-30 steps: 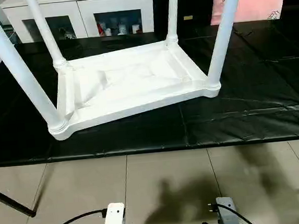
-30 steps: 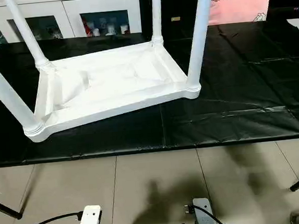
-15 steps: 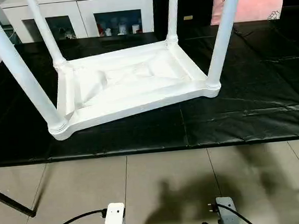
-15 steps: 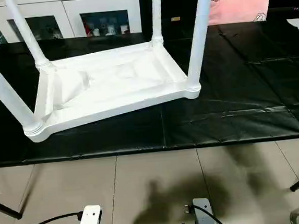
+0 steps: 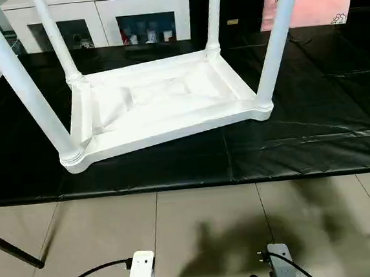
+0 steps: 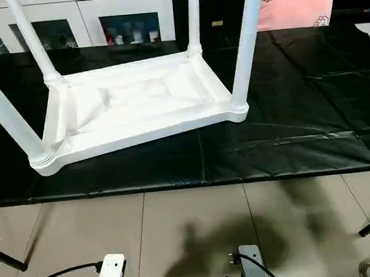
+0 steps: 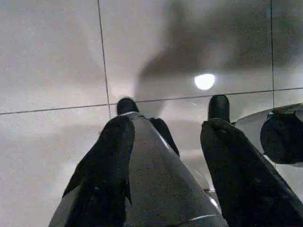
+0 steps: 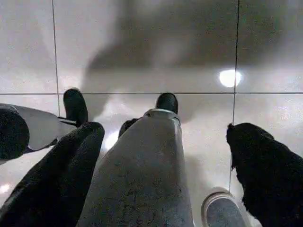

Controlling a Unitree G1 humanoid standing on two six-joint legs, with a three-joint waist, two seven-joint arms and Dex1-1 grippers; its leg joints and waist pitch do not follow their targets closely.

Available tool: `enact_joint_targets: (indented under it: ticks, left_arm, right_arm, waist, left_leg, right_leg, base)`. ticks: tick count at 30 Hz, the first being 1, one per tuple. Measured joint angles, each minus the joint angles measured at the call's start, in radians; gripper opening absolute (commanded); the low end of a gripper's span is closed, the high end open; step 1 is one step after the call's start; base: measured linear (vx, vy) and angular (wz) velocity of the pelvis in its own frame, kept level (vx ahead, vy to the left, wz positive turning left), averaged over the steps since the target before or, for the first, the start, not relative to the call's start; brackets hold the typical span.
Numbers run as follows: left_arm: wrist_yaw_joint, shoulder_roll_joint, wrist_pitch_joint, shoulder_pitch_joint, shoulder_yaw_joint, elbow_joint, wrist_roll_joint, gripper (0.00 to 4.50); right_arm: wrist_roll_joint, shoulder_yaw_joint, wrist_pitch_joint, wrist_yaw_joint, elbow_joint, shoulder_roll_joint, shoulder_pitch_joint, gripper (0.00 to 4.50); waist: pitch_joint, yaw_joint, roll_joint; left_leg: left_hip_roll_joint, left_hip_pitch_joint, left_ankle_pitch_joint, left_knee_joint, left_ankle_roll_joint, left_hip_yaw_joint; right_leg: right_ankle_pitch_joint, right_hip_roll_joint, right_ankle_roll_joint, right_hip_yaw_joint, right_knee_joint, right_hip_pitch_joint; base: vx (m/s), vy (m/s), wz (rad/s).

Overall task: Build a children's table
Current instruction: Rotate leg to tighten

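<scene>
Four white legs (image 5: 274, 46) seated upright in the corner sockets of an upturned tabletop (image 5: 162, 105), laid toward the left edge of a black mat (image 5: 313, 121); left gripper (image 7: 165, 137) fingers held apart over floor tiles (image 7: 47, 56), nothing gripped; right gripper (image 8: 165, 142) fingers spread wide, nothing gripped

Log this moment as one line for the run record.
tabletop upside down on black mat | four legs socketed, upright | left gripper open, empty | right gripper open, empty

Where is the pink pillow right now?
The pink pillow sits at the far right edge of the black mat, behind the upside-down children's table and to the right of the white cabinet.
</scene>
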Motion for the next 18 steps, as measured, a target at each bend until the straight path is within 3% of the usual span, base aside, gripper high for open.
enact_joint_targets:
  ticks: [18]
  left_arm:
    - [0.0,0.0,0.0,0.0,0.0,0.0,0.0,2.6]
  right_arm:
    - [0.0,0.0,0.0,0.0,0.0,0.0,0.0,4.5]
  waist:
    - [0.0,0.0,0.0]
  left_leg:
    - [0.0,0.0,0.0,0.0,0.0,0.0]
  right_leg:
    - [0.0,0.0,0.0,0.0,0.0,0.0]
  base:
    - [0.0,0.0,0.0]
